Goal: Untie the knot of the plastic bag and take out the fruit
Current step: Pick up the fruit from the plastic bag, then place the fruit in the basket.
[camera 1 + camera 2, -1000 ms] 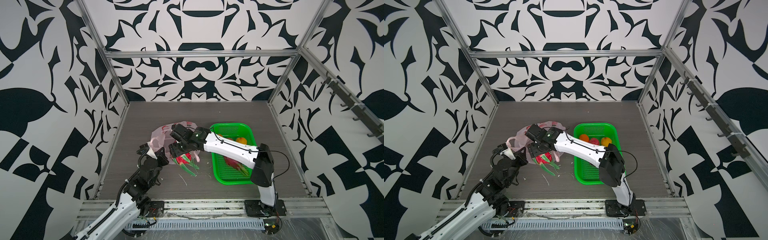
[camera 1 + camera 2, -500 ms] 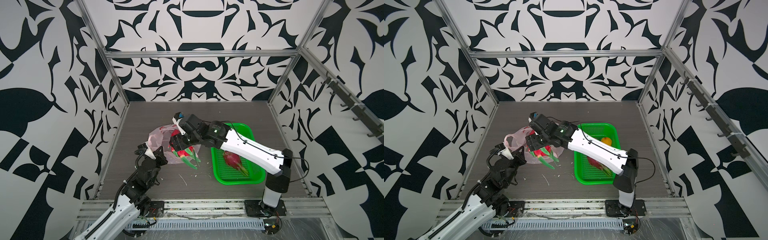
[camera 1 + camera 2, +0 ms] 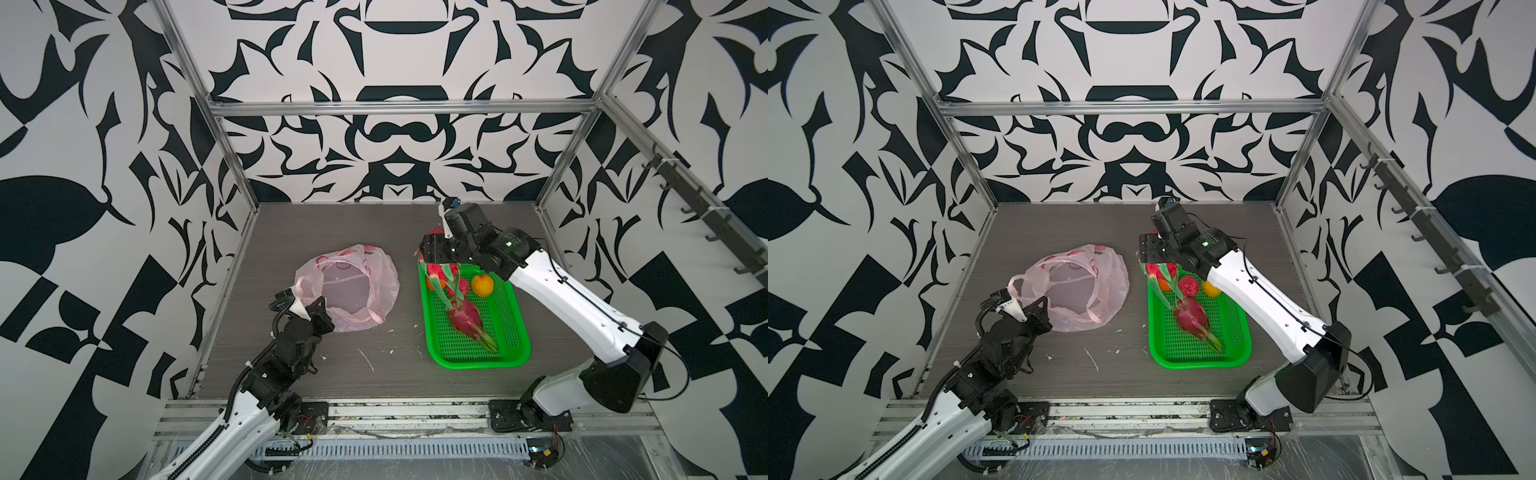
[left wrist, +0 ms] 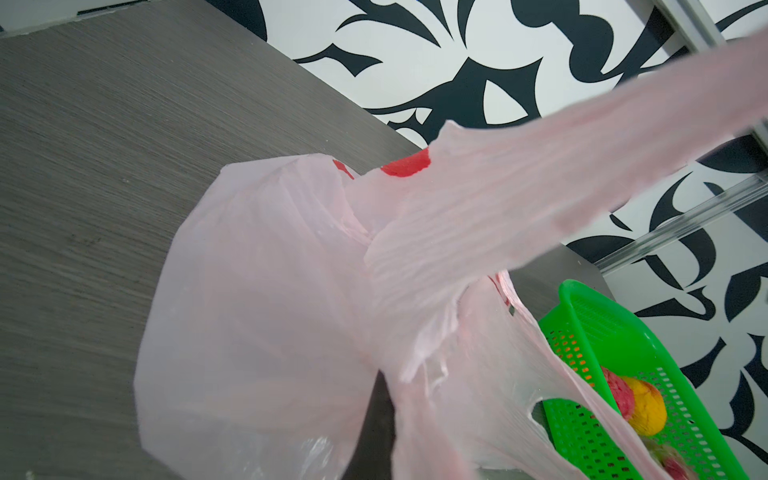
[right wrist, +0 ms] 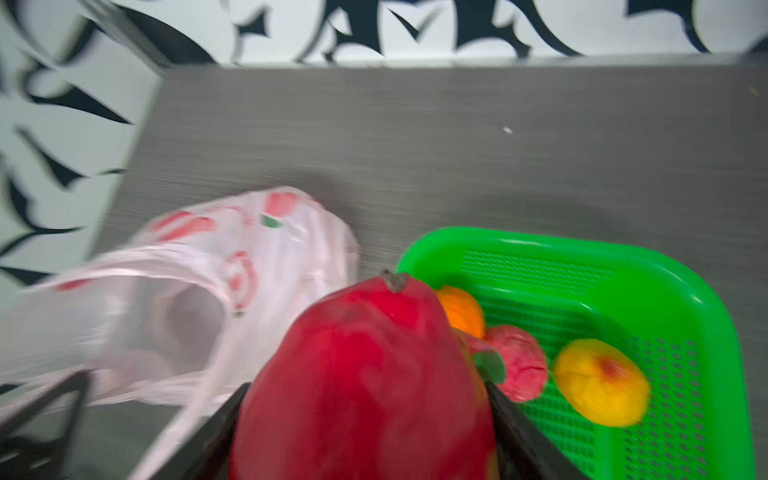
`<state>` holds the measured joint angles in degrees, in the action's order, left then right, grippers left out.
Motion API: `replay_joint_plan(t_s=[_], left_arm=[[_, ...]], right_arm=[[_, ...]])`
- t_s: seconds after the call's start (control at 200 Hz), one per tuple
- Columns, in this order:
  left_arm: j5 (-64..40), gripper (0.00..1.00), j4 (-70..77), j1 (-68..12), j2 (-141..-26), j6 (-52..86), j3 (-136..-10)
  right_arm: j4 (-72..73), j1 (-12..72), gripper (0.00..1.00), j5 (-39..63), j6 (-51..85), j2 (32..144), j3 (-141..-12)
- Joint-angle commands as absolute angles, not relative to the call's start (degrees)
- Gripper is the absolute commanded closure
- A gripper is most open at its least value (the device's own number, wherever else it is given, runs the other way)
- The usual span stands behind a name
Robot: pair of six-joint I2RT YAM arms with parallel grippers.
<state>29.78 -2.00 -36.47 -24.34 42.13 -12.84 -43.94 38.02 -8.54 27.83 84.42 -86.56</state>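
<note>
The pale-pink plastic bag [image 3: 349, 286] [image 3: 1075, 286] lies open and slack on the grey table, with its handles in loose loops. The knot does not show. My left gripper [image 3: 318, 309] is shut on the bag's near-left edge, and film stretches across the left wrist view [image 4: 540, 166]. My right gripper [image 3: 438, 257] [image 5: 366, 386] is shut on a magenta dragon fruit [image 5: 365, 365] above the far left corner of the green basket [image 3: 478, 365]. Fruit in the basket: another dragon fruit [image 3: 465, 318], a yellow-orange fruit [image 3: 482, 285], an orange [image 5: 461, 309] and a bumpy red ball [image 3: 1188, 286].
White scraps [image 3: 368, 359] lie on the table between the bag and the basket. Aluminium frame posts and patterned walls close in the left, right and back. A metal rail [image 3: 374, 415] runs along the front edge, where both arm bases sit.
My right gripper has carried the dragon fruit out of the bag and rightward to the basket's far left corner. The bag has settled open. The left gripper has kept its hold.
</note>
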Motion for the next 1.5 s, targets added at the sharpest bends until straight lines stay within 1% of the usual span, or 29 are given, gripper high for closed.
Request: replay_joint_plan(t_s=[0.0, 0.21, 0.355, 0.515, 0.655, 0.94, 1.02, 1.125, 1.235, 1.36, 1.495], left_arm=[[29.99, 1.0, -2.93, -36.66, -24.93, 42.03, -13.94], [29.13, 1.0, -2.29, -36.59, -26.23, 41.54, -14.41], [28.64, 1.0, -2.02, -36.65, -26.65, 41.16, -15.01], [28.38, 1.0, -1.33, -36.67, -28.51, 40.02, -15.94], [26.82, 1.0, -1.24, -36.69, -32.36, 39.22, -17.61], [23.59, 1.0, -0.82, -36.67, -37.64, 39.62, -20.28], [22.71, 1.0, -2.08, -36.66, -38.21, 39.89, -21.23], [22.04, 1.0, -5.06, -36.71, -38.43, 40.59, -22.4], [21.53, 1.0, -7.66, -36.69, -37.74, 41.51, -22.66], [21.68, 1.0, -11.06, -36.72, -35.94, 42.44, -22.59], [22.1, 1.0, -13.39, -36.65, -34.01, 42.62, -22.43]], right_arm=[[-43.9, 37.03, 1.0, -13.18, 25.62, 80.62, -83.16], [-47.74, 35.79, 1.0, -23.16, 16.72, 78.7, -79.11], [-46.94, 33.82, 1.0, -25.61, 15.85, 77.23, -73.86], [-42.63, 31.07, 1.0, -24.26, 18.38, 75.07, -65.3], [-39.12, 29.24, 1.0, -21.72, 20.24, 74.1, -59.15], [-35.5, 28.07, 1.0, -18.88, 22.1, 74.34, -53.47], [-34.61, 28.04, 0.96, -18.3, 22.54, 74.24, -52.37], [-33.69, 27.96, 0.93, -17.77, 22.89, 73.88, -51.27], [-33.31, 27.94, 0.87, -17.39, 23.27, 73.66, -50.47], [-32.64, 27.85, 0.83, -17.41, 23.72, 73.14, -49.45], [-32.26, 27.86, 0.82, -16.96, 24.08, 73.08, -49.13]])
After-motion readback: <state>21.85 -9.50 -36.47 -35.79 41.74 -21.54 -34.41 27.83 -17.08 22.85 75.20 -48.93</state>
